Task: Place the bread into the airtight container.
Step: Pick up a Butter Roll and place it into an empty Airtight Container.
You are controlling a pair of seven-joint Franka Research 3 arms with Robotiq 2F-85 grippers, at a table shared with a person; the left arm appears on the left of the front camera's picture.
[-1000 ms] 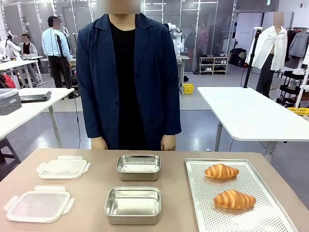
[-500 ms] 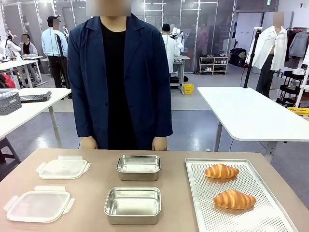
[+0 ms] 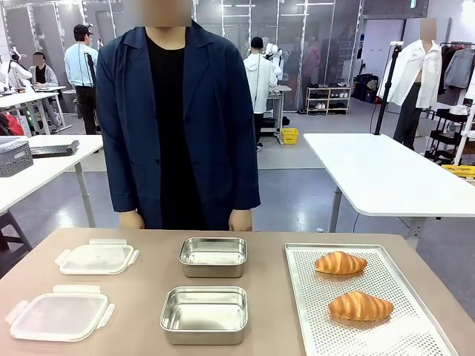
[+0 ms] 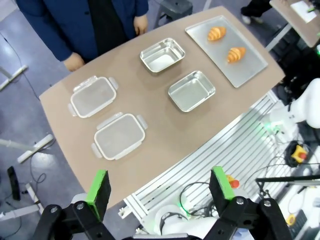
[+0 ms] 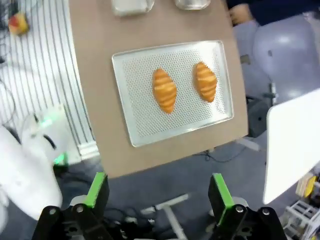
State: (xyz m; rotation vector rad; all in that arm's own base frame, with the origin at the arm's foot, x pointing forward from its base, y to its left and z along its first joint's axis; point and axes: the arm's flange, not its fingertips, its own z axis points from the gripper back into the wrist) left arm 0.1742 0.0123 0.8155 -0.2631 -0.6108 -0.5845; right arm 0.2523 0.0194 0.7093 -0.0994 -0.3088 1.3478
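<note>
Left pincer (image 4: 159, 186) and right pincer (image 5: 158, 192) are found released, nothing grasped. Bread (image 3: 360, 305) near the right edge of the counter (image 3: 141, 304) could be crushed by overclenching.

The bench (image 3: 141, 267) is plain tan-brown. The tray (image 3: 312, 319) is pale silver-white, dotted all over with a fine grid of small holes. On the tray, the far croissant (image 3: 341, 262) and near croissant (image 3: 360, 306) are golden-brown with darker baked ridges. Left of the tray, the far container (image 3: 213, 256) and near container (image 3: 204, 314) are shiny grey metal. Farther left of the tray, the far lid (image 3: 96, 256) and near lid (image 3: 59, 313) are cloudy translucent white. Behind the tray, the person's jacket (image 3: 215, 126) is navy over a black shirt (image 3: 167, 133). The left claw (image 4: 159, 182) and right claw (image 5: 157, 187) are black with bright green pads (image 4: 100, 187).
</note>
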